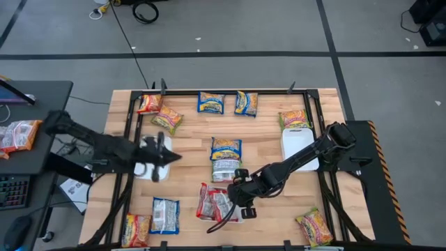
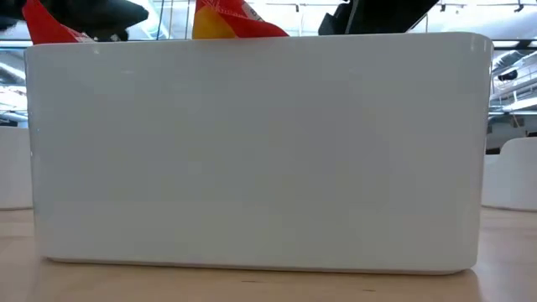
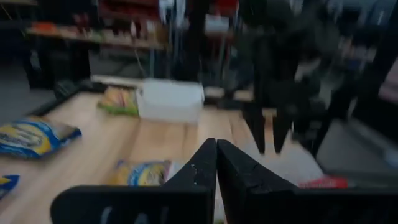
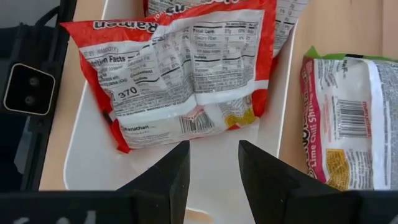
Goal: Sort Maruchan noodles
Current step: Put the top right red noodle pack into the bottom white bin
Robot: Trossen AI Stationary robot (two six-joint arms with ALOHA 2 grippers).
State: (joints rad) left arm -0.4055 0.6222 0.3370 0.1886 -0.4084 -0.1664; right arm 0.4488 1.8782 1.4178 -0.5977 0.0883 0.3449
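Right gripper [image 1: 240, 202] hangs low at the counter's [image 1: 188, 150] six o'clock side, jaws apart and holding nothing, right over a white tray [image 4: 87, 149] where a red packet [image 4: 180, 74] lies label-side up; a lime packet [image 4: 348, 124] lies just beside the tray. Left gripper [image 1: 167, 157] sits at nine o'clock above another tray [image 1: 150, 145], fingers [image 3: 199, 171] pressed shut, empty. The other noodles [image 1: 226, 148] lie scattered, two blue ones [image 1: 210, 102] at twelve o'clock.

A robotics lab: framed wooden table [image 1: 265, 150], taped grey floor [image 1: 230, 42], loose cables [image 1: 143, 10].
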